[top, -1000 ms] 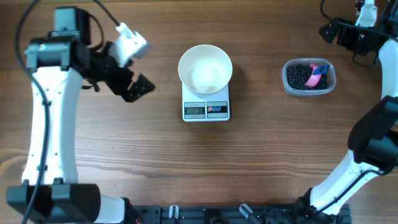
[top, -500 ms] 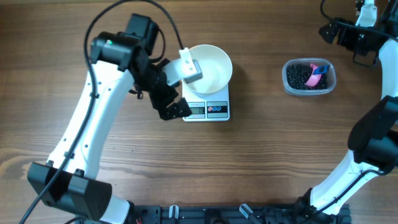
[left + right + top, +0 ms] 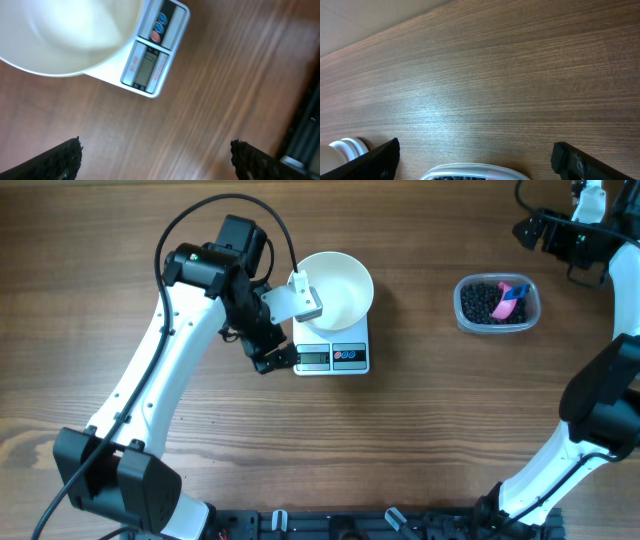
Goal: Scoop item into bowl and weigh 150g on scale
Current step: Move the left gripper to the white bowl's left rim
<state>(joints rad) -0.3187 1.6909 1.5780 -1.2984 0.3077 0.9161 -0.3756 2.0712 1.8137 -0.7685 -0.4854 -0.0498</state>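
The empty white bowl [image 3: 330, 288] stands on the scale [image 3: 332, 356] at mid-table. In the left wrist view the bowl [image 3: 65, 35] and the scale [image 3: 150, 60] with its grey display lie ahead of the fingertips [image 3: 65, 157]. My left gripper [image 3: 276, 363] hovers open and empty at the scale's left front corner. The item, a heap of black beans [image 3: 485, 304], fills a clear tub [image 3: 497, 303] at the right with a pink scoop [image 3: 512, 298] in it. My right gripper [image 3: 553, 250] hangs open and empty behind the tub; the tub's rim [image 3: 470, 171] shows between its fingers.
Bare wooden tabletop [image 3: 420, 430] surrounds the scale and the tub. Both arm bases stand at the table's front edge [image 3: 330, 525]. A white rounded object [image 3: 340, 150] shows at the lower left of the right wrist view.
My left arm has swung from the far left over to the scale's left side, gripper still open. The right arm, the bowl and the tub have not moved.
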